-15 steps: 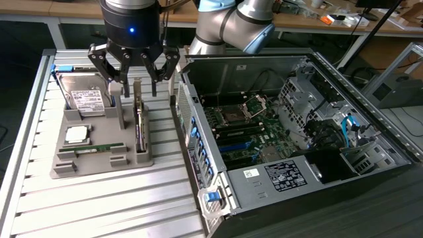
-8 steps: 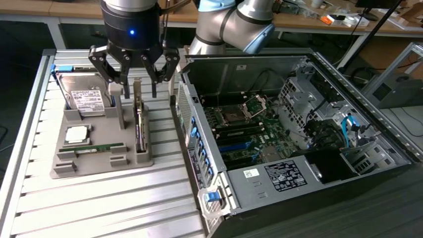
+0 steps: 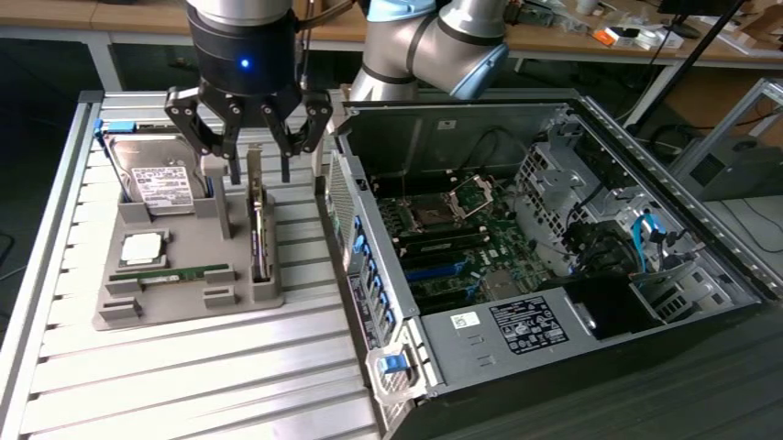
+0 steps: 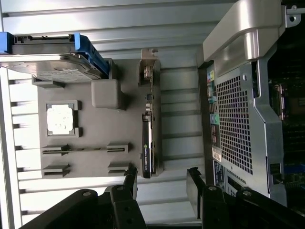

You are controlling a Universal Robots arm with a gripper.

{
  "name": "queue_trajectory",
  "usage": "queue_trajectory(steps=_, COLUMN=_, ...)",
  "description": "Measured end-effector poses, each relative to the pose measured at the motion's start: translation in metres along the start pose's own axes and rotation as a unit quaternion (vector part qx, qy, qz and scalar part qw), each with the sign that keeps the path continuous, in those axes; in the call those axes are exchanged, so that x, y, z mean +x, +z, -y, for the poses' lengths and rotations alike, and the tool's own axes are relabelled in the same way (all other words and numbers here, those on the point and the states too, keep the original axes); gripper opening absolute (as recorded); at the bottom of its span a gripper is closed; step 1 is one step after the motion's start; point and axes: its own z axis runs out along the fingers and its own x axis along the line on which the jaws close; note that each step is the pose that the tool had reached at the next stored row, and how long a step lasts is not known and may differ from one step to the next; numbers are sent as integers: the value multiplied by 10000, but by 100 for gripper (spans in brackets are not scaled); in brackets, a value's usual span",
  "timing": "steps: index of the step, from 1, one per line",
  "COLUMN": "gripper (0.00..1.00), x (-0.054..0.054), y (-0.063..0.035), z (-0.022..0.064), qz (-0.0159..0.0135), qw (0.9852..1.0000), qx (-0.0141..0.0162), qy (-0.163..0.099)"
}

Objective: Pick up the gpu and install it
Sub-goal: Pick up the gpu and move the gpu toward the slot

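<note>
Gripper [image 3: 259, 170] hangs over the tray [image 3: 183, 307], its black fingers [image 3: 284, 156] spread apart with nothing between them. In the wrist view the two tips [image 4: 131, 183] show a wide bare gap. It is released, clear of everything.

The gpu [image 3: 259, 229] stands on its long edge in a slot along the tray side nearest the case [image 3: 367, 247]. It is a thin dark board with a silvery bracket at the far end, and its top edge is free, with open air above. A narrow strip of tray and table [image 3: 183, 385] lies between card and case wall. That wall is perforated metal [image 4: 233, 124], upright, close beside the card's flank.

The tray is matte grey, moulded, with raised blocks and slots. On the card's other side are a boxy drive [image 3: 161, 181] with a white label, a square chip [image 3: 143, 246] and a green stick [image 3: 171, 272], each in its own seat, apart from the card.

The table is ribbed aluminium slats. The case lies open-topped, with the motherboard exposed inside.
</note>
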Motion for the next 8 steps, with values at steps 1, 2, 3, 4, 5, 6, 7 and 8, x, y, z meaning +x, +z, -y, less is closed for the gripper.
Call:
queue_trajectory(steps=1, gripper=54, x=0, y=3, z=0, qz=0, qw=10000, qx=0, qy=0)
queue_trajectory(steps=2, gripper=54, x=0, y=7, z=0, qz=0, qw=10000, qx=0, qy=0)
queue_trajectory(steps=3, gripper=54, x=0, y=10, z=0, qz=0, qw=10000, qx=0, qy=0)
queue_trajectory(steps=4, gripper=54, x=0, y=14, z=1, qz=0, qw=10000, qx=0, qy=0)
queue_trajectory(steps=5, gripper=54, x=1, y=18, z=1, qz=0, qw=10000, qx=0, qy=0)
queue_trajectory(steps=6, gripper=54, x=1, y=22, z=1, qz=0, qw=10000, qx=0, qy=0)
queue_trajectory(steps=7, gripper=54, x=1, y=25, z=1, qz=0, qw=10000, qx=0, qy=0)
queue_trajectory(steps=8, gripper=54, x=1, y=28, z=1, qz=0, qw=10000, qx=0, qy=0)
